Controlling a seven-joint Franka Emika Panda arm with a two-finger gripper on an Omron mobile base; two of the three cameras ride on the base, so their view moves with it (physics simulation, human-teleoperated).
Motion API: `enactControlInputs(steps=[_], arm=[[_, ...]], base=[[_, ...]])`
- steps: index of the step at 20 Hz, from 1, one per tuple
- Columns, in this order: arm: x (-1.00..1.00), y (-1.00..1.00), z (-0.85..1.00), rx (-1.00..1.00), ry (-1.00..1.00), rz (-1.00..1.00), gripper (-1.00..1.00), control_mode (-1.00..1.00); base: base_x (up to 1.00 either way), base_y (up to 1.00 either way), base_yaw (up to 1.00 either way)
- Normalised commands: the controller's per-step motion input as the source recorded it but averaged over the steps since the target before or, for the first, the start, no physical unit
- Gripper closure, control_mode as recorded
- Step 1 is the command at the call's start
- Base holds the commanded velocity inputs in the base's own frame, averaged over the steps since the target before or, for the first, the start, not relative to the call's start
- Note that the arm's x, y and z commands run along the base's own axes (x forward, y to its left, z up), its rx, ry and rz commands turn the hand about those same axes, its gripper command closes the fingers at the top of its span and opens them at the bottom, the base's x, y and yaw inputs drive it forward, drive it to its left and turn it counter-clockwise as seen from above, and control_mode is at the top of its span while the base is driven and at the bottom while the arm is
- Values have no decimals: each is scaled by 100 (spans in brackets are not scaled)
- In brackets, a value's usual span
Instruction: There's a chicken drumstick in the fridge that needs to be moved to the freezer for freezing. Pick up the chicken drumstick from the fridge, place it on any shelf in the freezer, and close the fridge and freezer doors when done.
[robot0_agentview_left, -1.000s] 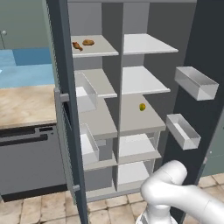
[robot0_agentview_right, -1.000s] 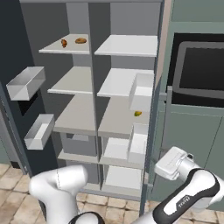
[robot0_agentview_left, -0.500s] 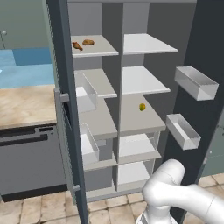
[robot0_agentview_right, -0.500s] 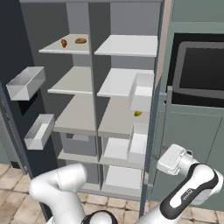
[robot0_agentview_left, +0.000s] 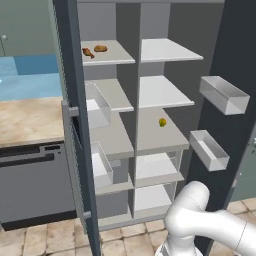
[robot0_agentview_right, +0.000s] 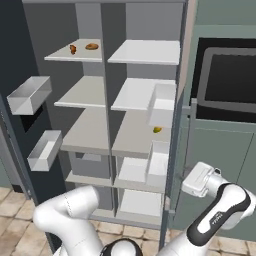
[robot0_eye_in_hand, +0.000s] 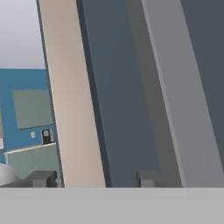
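Lying small and reddish-brown on a top shelf, chicken drumstick (robot0_agentview_left: 88, 52); gripper (robot0_eye_in_hand: 92, 178) spread.

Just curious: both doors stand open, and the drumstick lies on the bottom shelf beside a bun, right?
Not quite. The drumstick lies on the top shelf, beside the bun, as the left base view shows. Both doors do stand open.
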Motion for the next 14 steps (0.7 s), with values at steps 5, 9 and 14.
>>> enactControlInputs(steps=[5, 9, 14], arm=[[0, 21, -17, -1, 0, 0, -100, -100], [-7, 53, -23, 0, 0, 0, -100, -100], [-1, 66, -20, 1, 0, 5, -100, -100]], base=[[0, 0, 0], [0, 0, 0], [0, 0, 0]])
